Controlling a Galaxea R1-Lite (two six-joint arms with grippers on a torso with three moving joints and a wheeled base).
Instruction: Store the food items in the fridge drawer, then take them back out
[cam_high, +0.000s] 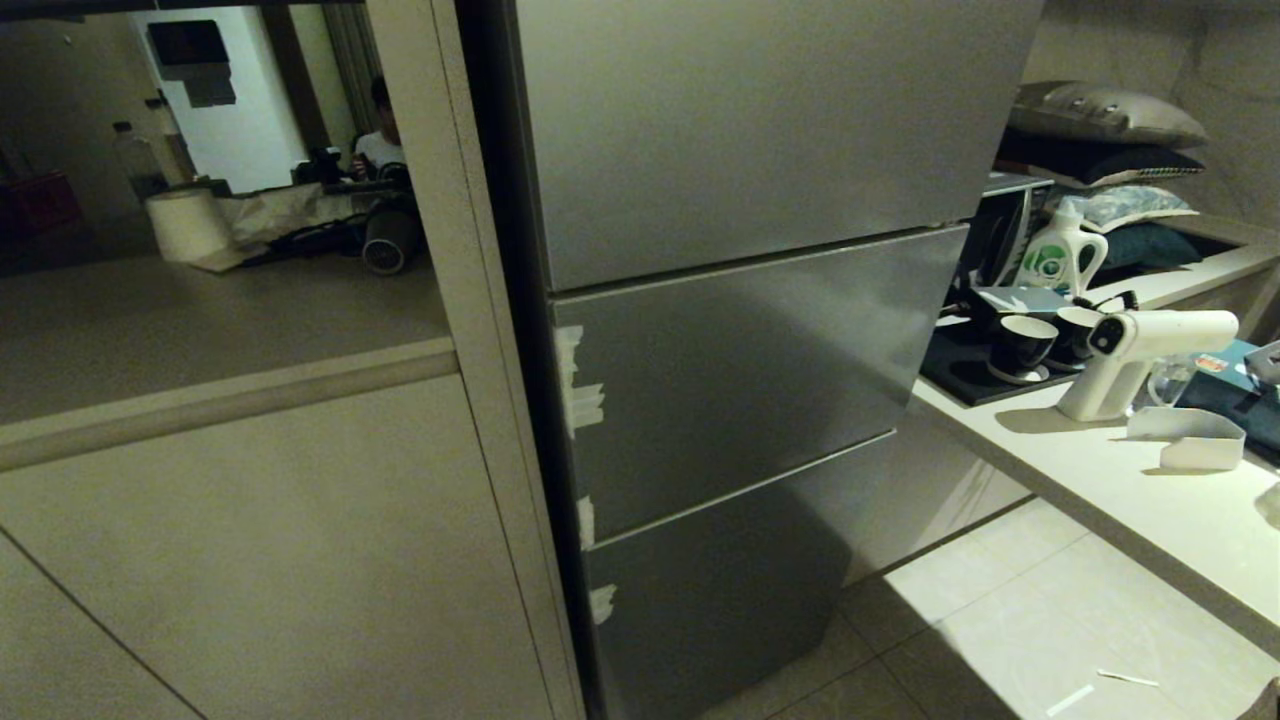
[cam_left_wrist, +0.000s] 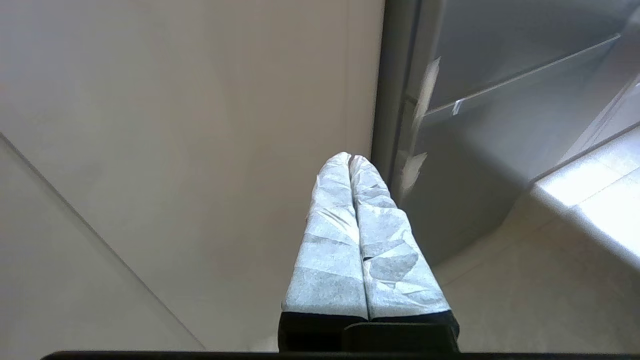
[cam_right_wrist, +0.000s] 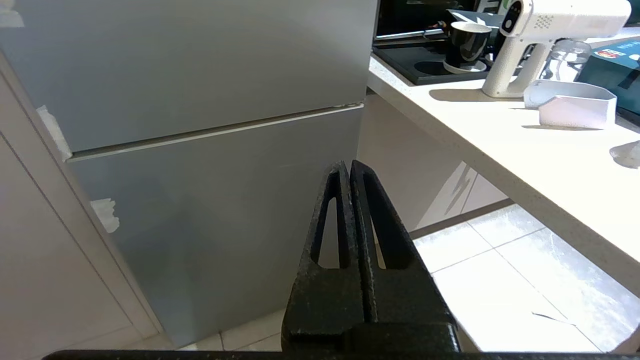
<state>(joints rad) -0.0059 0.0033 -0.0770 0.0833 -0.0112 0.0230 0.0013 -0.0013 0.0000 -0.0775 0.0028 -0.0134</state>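
Observation:
A grey three-door fridge (cam_high: 740, 330) stands before me with all its doors closed and whitish tape scraps on its left edge. The fridge drawer and the food items are out of view. My left gripper (cam_left_wrist: 350, 157), its fingers wrapped in white tape, is shut and empty, pointing at the beige cabinet panel beside the fridge's left edge. My right gripper (cam_right_wrist: 347, 164), with bare black fingers, is shut and empty in front of the fridge's (cam_right_wrist: 200, 150) lower doors. Neither arm shows in the head view.
A pale counter (cam_high: 1130, 500) runs along the right with a white spray gun (cam_high: 1130, 360), dark cups (cam_high: 1020, 345), a white-and-green detergent jug (cam_high: 1060, 255) and a small white tray (cam_high: 1195, 440). A beige cabinet (cam_high: 260, 540) stands left of the fridge. A person sits far back left.

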